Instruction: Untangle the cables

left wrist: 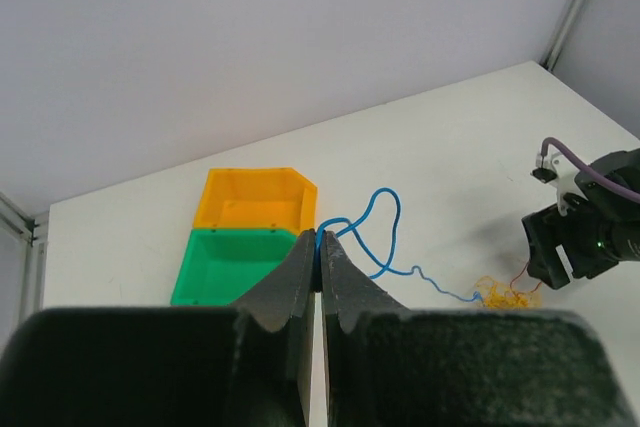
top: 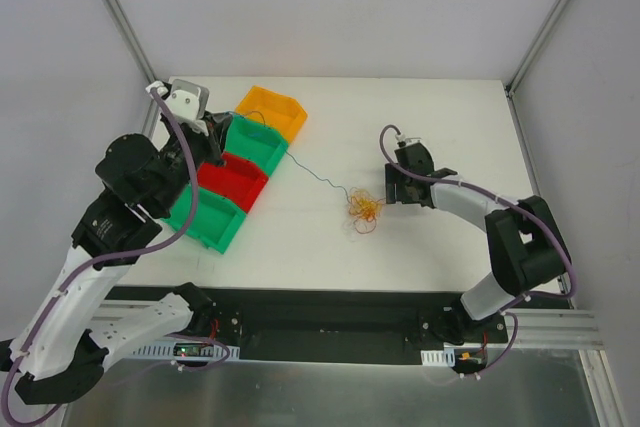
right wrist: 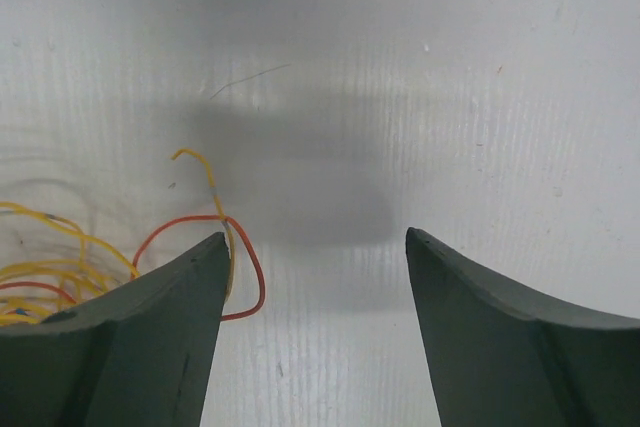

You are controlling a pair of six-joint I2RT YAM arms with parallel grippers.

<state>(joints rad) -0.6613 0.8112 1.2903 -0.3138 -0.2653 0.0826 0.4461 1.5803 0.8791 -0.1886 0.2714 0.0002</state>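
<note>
White bench (top: 430,137) inside white walls, with a row of bins (top: 255,145) along its left side. The step in hand looks like drawing one strand free. The left gripper (left wrist: 318,239), over the bins, is pinched tight on a blue wire (left wrist: 385,215) that trails back to the cables (top: 363,209) — a small clump mid-bench. The right gripper (right wrist: 312,235) stands wide apart and empty just beside the clump, a red loop (right wrist: 245,277) at its left finger. Next it likely must pin the clump while the left pulls
</note>
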